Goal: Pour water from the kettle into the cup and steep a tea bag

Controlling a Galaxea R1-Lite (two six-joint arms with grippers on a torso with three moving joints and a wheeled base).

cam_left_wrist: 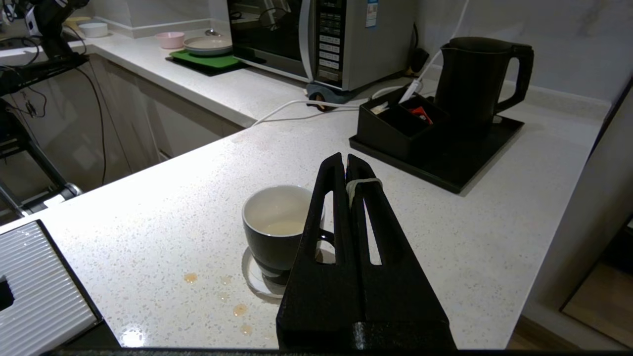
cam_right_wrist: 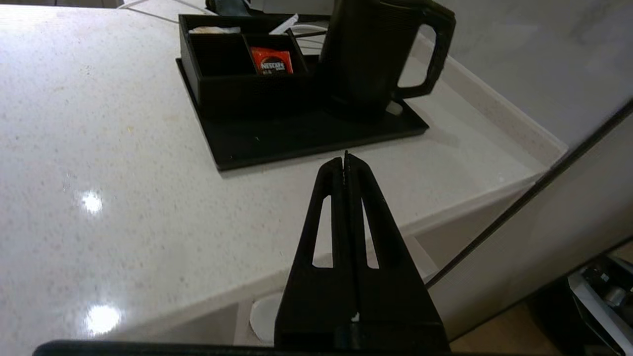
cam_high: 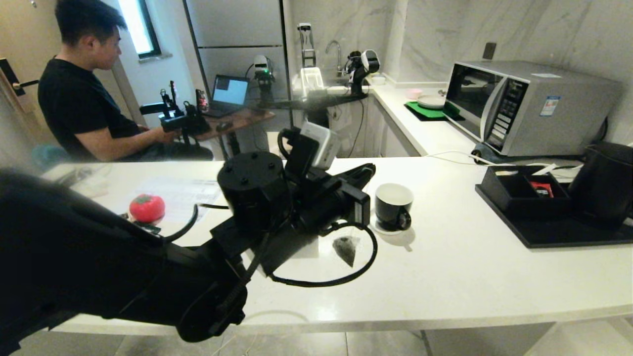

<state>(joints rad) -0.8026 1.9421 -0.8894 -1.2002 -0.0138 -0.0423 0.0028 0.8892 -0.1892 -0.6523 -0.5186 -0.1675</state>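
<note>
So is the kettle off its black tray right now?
No, the kettle stands upright on the black tray, beside the compartment box.

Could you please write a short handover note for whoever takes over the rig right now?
Left gripper: jaws shut, tea bag dangling from it by its string beside the cup.
Right gripper: jaws shut, empty, off the counter edge near the tray.
Kettle: upright on the tray.
Done: cup holds pale liquid, so pouring looks finished.
Left: probably steeping; whether the bag was dipped is unclear.
</note>
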